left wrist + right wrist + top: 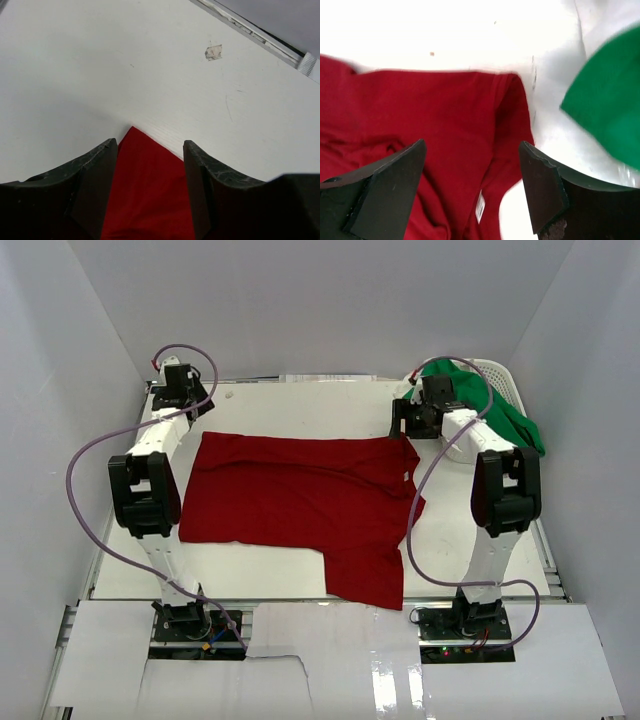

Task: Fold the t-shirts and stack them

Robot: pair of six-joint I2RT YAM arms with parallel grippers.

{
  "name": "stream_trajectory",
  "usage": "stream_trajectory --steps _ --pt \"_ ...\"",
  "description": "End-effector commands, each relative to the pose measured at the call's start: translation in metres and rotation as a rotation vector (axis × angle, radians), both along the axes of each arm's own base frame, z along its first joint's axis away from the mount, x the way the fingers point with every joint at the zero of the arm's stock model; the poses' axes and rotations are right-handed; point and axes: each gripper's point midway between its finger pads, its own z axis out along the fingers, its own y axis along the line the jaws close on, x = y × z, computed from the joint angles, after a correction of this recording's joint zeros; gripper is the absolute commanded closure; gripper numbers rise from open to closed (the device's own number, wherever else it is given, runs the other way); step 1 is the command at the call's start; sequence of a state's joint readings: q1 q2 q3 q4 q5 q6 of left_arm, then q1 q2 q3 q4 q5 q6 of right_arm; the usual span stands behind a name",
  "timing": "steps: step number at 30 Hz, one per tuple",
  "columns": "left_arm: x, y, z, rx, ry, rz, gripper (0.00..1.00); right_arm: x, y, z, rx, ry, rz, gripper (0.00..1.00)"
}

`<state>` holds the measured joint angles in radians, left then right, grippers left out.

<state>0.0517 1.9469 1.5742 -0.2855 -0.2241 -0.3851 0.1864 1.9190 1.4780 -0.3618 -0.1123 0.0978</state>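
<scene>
Now spread flat, red t-shirt [290,495] awaits folding; left gripper [150,150] and right gripper [472,146] hang unclenched; grasp an edge next.

White table [300,405] underneath. Slotted white basket [497,368] just beyond right gripper [472,145], far corner. Small tape scrap [213,52] ahead-right of left gripper [150,147].

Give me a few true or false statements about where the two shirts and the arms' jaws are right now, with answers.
1. The red t-shirt lies on the table. True.
2. The green t-shirt lies on top of the red one. False: it sits apart, draped on the white basket at the far right.
3. Both arms' jaws stand open. True.
4. The right jaws grip the green t-shirt. False: they hold nothing, above the red t-shirt's far edge.
</scene>
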Motion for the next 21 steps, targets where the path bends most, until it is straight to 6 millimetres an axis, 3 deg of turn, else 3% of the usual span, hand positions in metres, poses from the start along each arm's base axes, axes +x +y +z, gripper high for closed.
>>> stream_trajectory --steps 1,11,21 --pt "0.005 -0.002 -0.021 -0.031 0.052 -0.037 0.34 0.011 0.004 0.005 0.029 0.032 0.013 0.20" --pt "0.010 0.001 -0.054 -0.059 0.100 -0.049 0.37 0.026 -0.002 -0.025 0.045 0.085 0.001 0.22" --pt "0.012 0.004 -0.057 -0.055 0.101 -0.049 0.38 0.041 0.003 -0.045 0.069 0.103 0.002 0.34"
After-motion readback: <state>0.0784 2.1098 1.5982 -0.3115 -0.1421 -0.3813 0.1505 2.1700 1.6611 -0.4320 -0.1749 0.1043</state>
